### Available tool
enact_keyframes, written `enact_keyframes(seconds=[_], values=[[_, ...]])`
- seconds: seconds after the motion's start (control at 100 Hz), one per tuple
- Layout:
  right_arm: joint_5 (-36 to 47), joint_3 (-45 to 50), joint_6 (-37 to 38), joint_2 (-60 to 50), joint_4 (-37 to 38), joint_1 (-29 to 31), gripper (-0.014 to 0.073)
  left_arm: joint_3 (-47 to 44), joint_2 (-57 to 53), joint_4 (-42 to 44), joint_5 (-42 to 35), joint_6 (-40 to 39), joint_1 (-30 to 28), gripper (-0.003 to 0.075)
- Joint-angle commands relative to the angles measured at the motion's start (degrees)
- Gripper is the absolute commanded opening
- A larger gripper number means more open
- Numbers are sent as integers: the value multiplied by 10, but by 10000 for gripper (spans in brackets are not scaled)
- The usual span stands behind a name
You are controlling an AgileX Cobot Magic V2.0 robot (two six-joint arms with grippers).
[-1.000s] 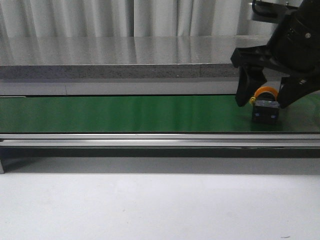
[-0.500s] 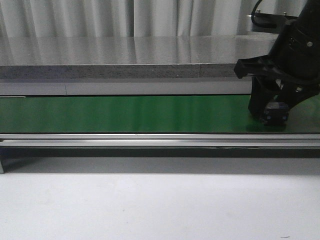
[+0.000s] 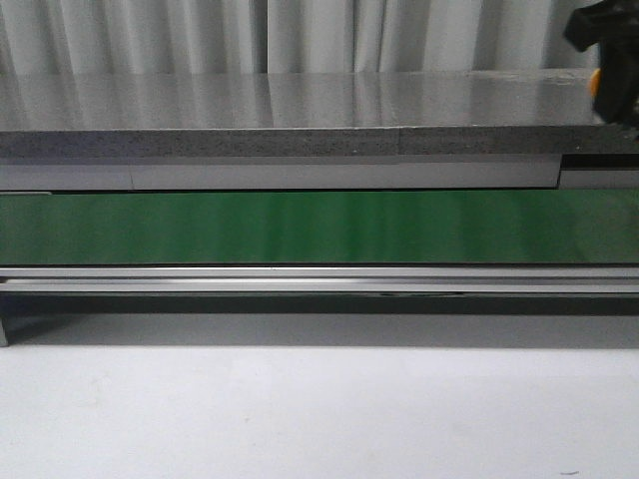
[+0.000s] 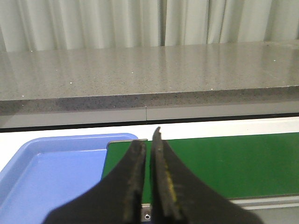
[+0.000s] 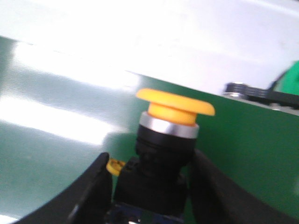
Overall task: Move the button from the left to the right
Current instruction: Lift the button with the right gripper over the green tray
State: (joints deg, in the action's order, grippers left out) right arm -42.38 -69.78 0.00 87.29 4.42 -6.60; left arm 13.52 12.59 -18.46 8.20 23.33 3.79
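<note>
In the right wrist view, the right gripper (image 5: 152, 186) is clamped on the black body of the button (image 5: 164, 154), its yellow head upright in mid-frame, above the green conveyor belt (image 5: 56, 140). In the left wrist view, the left gripper (image 4: 147, 154) has its fingers nearly together, holding nothing, over a blue tray (image 4: 51, 163) at lower left. Beyond runs a grey counter (image 4: 140, 70).

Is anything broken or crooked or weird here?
Nothing stands out. The right pincer holds the button upright by its black body, above the green belt. The left pincer is shut on nothing, near the blue tray. No spills or damage show.
</note>
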Motion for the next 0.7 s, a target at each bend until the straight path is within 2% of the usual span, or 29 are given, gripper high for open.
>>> enact_keyframes(seconds=[0.0,0.42,0.56,0.69], values=[[3,-28,-12,-30,38,40,143,16,5,-6,-44,0,5,5],[44,-28,-48,-4,49,240,143,16,5,-6,-44,0,5,5],[63,-28,-48,26,50,285,143,16,5,-6,-44,0,5,5],[69,-28,-48,65,50,299,143,16,5,-6,-44,0,5,5]])
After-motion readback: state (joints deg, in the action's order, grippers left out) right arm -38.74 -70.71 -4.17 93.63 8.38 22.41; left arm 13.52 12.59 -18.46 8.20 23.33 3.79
